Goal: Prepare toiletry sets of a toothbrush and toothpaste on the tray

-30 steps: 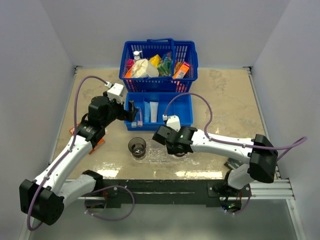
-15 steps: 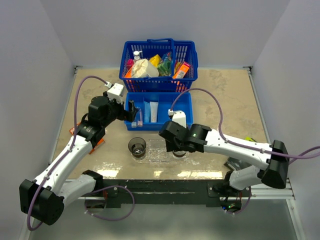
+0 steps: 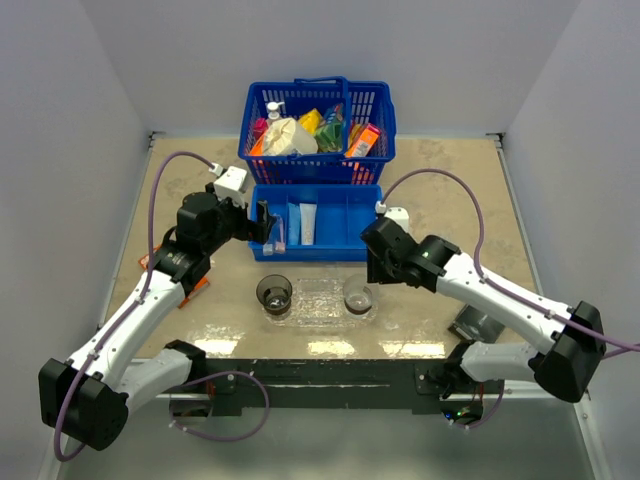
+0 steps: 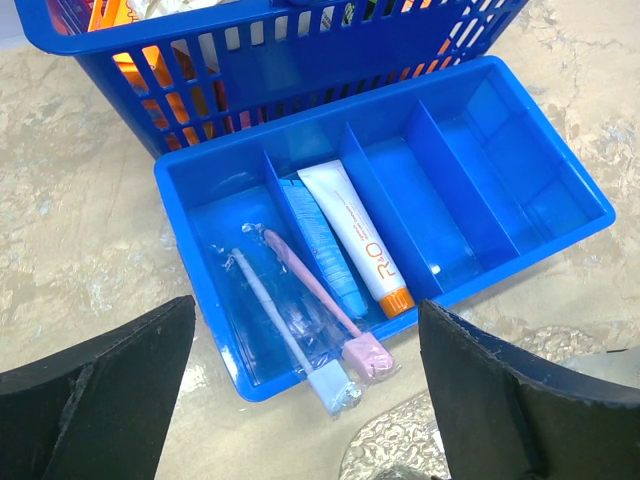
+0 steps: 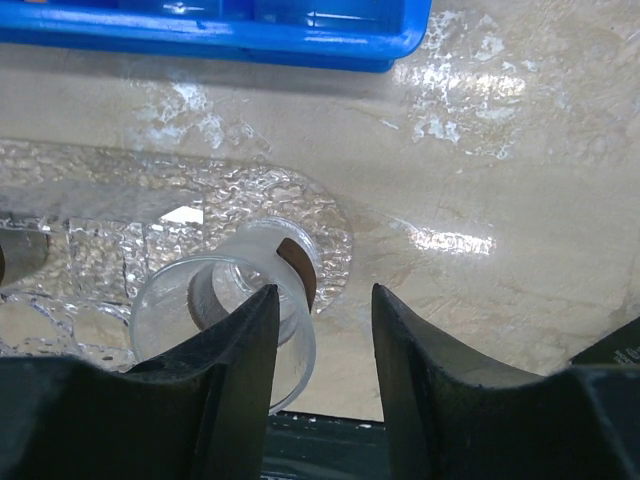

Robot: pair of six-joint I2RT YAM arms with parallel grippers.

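A blue handled basket (image 3: 320, 168) stands at the back of the marbled beige worktop (image 3: 450, 160). It is packed with a white pump bottle (image 3: 273, 108), a cream bag (image 3: 288, 135), green and yellow packets (image 3: 325, 125) and an orange box (image 3: 364, 140). Just in front sits a low blue bin (image 3: 350, 222), split by upright walls into side-by-side compartments.

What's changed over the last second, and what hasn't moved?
The right gripper has let go of the right cup, which now stands on the tray's right end. It has drawn away to the right, toward the bin, jaws open. The left gripper stays open over the bin; the toothbrushes, toothpaste and left cup have not moved.
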